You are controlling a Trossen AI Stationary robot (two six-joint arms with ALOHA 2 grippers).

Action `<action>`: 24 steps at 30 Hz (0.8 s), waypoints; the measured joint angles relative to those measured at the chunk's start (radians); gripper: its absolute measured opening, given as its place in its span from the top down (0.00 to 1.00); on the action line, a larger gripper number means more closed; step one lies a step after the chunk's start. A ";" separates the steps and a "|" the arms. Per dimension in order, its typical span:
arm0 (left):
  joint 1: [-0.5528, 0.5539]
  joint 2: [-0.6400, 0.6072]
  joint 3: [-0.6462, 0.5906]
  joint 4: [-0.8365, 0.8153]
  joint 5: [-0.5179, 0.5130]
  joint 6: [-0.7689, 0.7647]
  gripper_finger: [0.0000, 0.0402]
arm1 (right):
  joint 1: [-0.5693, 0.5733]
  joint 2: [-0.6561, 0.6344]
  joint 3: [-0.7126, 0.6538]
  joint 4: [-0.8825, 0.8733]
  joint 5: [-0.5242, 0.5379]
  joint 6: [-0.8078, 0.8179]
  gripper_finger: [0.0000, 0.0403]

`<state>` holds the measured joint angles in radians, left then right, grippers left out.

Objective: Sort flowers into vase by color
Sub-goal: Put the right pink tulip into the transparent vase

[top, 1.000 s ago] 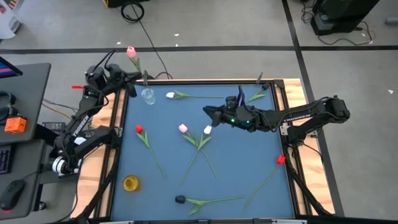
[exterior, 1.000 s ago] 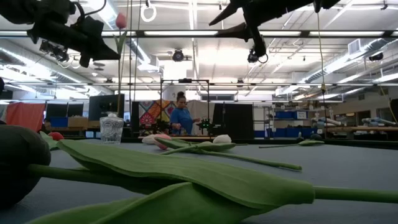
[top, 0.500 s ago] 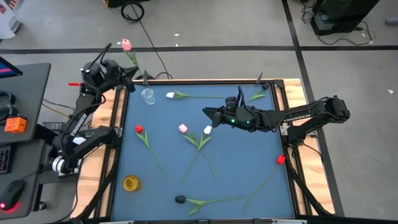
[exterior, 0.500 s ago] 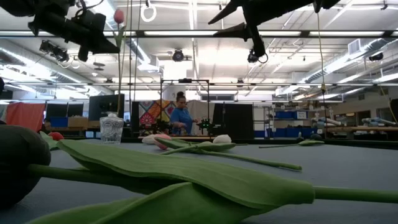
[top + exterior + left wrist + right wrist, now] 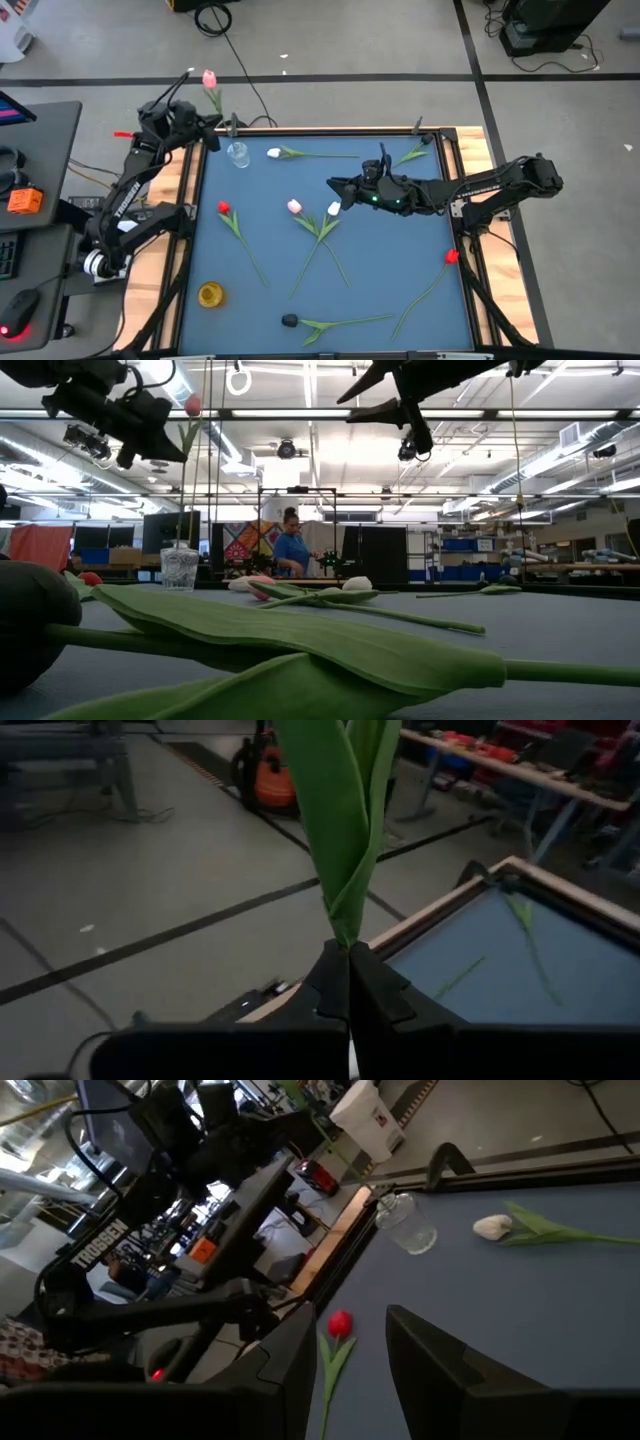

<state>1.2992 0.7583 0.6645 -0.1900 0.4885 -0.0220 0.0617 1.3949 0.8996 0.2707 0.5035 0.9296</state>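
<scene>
Left gripper [image 5: 203, 122], clamped on a pink tulip [image 5: 209, 80], holds it upright above the clear glass vase [image 5: 238, 154] at the blue bench's [image 5: 400, 250] far-left corner. Right gripper [image 5: 335, 184] hovers mid-bench, fingers apart, empty.

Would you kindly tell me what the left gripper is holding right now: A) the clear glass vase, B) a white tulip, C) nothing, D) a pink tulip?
D: the left gripper is shut on the green stem of the pink tulip, raised near the clear glass vase.
</scene>
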 joint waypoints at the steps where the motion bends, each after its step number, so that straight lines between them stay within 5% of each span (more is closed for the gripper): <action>1: 0.000 0.005 -0.004 -0.003 -0.007 -0.006 1.00 | -0.003 0.000 0.000 -0.004 -0.001 0.014 0.67; 5: -0.002 0.022 -0.004 -0.003 -0.025 -0.094 0.90 | -0.028 0.000 0.000 -0.110 -0.058 0.126 0.66; 15: -0.007 0.040 0.040 -0.134 -0.025 -0.128 0.45 | -0.050 0.000 0.000 -0.546 -0.343 0.382 0.61; 24: -0.041 0.116 0.206 -0.507 -0.031 -0.050 0.37 | -0.063 0.000 0.000 -0.904 -0.570 0.389 0.62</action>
<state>1.2578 0.8742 0.8709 -0.6967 0.4574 -0.0722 -0.0017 1.3952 0.8997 -0.6329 -0.0661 1.3181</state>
